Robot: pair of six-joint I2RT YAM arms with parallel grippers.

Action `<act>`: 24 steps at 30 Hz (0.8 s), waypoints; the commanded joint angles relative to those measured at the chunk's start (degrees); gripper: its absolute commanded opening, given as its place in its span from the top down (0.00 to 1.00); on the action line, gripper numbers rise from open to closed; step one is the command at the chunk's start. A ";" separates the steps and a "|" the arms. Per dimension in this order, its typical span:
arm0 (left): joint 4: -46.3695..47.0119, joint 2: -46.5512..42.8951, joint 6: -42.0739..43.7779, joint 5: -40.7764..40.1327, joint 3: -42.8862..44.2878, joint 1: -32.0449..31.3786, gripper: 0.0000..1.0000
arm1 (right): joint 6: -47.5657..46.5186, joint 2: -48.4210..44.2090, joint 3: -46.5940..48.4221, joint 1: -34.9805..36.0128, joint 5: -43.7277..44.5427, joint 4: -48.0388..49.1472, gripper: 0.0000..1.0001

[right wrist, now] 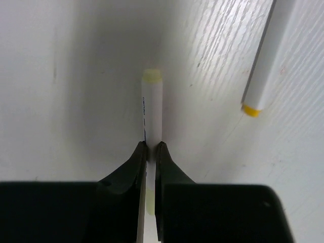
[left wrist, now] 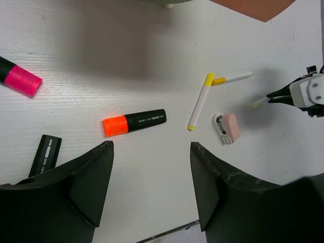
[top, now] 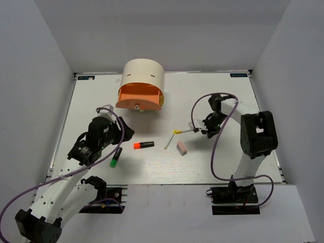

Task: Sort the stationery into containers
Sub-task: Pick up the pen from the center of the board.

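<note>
The held stick [right wrist: 152,106], thin and white with a pale yellow tip, is clamped between the right jaws. They are closed on its body, so that most of its length stands out in front of them. It is in front of the cabinet [top: 144,75] and toward its right side, low over the worktop [top: 96,91], but I cannot tell if it touches the surface. The second stick [left wrist: 232,78] lies flat just beside it, a little closer to the cabinet. Its yellow end meets or almost meets the yellow end of the third stick [left wrist: 200,104], which lies slanted and leads away from the cabinet. The pink stapler [left wrist: 230,126] lies near the far end of this third stick, not touching it. The orange-red highlighter [top: 144,145] lies straight in front of the cabinet, well apart from it, with the coloured cap to the left. The green highlighter [top: 116,158] is further left and further from the cabinet, just beside the left arm [top: 98,139]. The pink highlighter [left wrist: 20,80] lies to the left too, nearer to the cabinet than the green one. The left jaws stand apart and hold nothing, above the worktop close to the orange-red highlighter. The orange drawer [top: 139,98] of the cabinet is pulled out toward the arms.
</note>
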 commanded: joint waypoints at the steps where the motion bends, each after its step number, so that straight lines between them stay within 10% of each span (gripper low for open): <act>1: 2.19 0.54 0.68 0.38 -0.15 0.21 0.28 | -0.18 -5.07 1.03 -0.51 -0.98 -8.02 1.00; 24: 4.38 -1.83 -0.72 2.49 -2.61 0.21 0.21 | 25.01 -7.90 31.87 4.40 -28.48 -14.82 1.00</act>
